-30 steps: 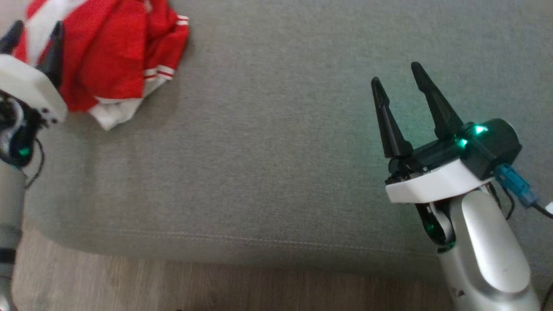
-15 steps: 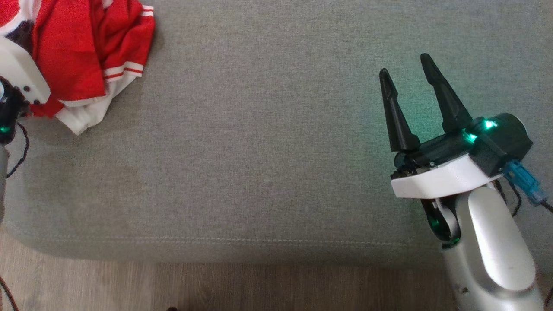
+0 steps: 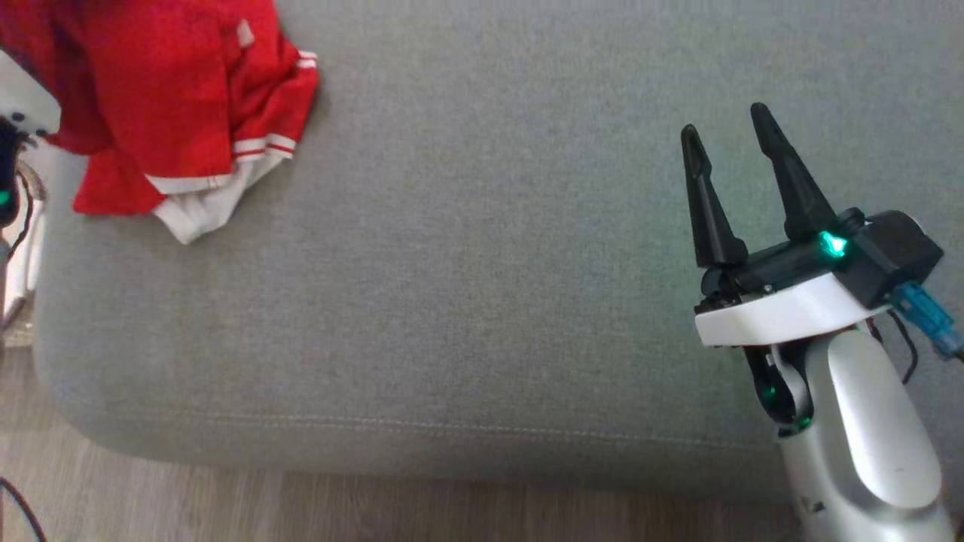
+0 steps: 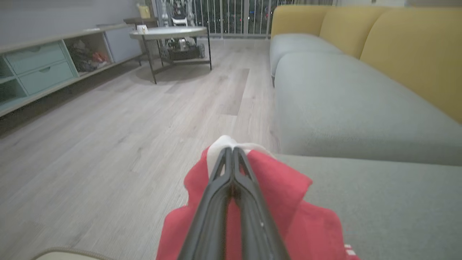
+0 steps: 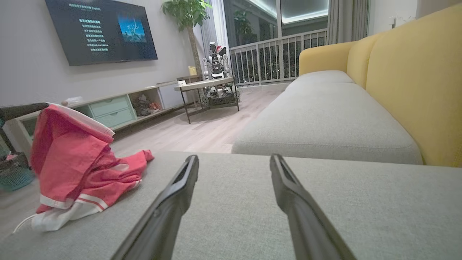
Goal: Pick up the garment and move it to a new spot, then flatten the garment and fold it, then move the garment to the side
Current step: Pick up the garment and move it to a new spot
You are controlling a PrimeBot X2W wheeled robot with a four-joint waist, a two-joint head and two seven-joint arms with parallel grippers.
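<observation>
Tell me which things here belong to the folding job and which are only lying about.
Job: crumpled red-and-white fabric garment; left claw, shut on it; open right claw; grey fabric sofa seat.
Lying about: round grey side table; black wall television; teal drawer cabinet.

Even soft indoor light; wrist views blurred near lens (wide-angle edge stretch).

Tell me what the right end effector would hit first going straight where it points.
Likely the grey sofa cushion beneath it: the open right end effector points low along its surface, toward the next seat ahead. The red garment lies off to the left. Depth is unclear.
</observation>
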